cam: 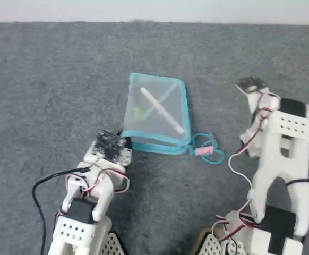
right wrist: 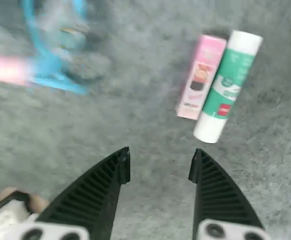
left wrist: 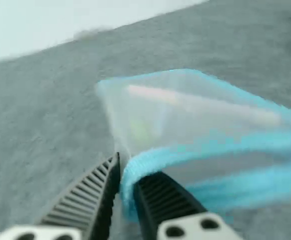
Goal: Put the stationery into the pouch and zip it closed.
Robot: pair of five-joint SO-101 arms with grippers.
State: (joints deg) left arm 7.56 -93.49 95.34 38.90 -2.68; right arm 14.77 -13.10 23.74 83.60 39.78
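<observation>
Left end effector (left wrist: 126, 169) grips the pouch (cam: 144, 126), which perhaps contains a pen (cam: 163, 113).

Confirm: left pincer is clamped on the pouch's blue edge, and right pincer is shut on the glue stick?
No. The right pincer is open and empty; the glue stick lies on the mat ahead of it, per the right wrist view. The left pincer does clamp the pouch's blue edge.

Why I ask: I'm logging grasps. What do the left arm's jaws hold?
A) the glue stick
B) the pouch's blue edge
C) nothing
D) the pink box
B: the left jaws pinch the blue edge of the pouch, while the glue stick and pink box lie loose on the grey mat.
</observation>
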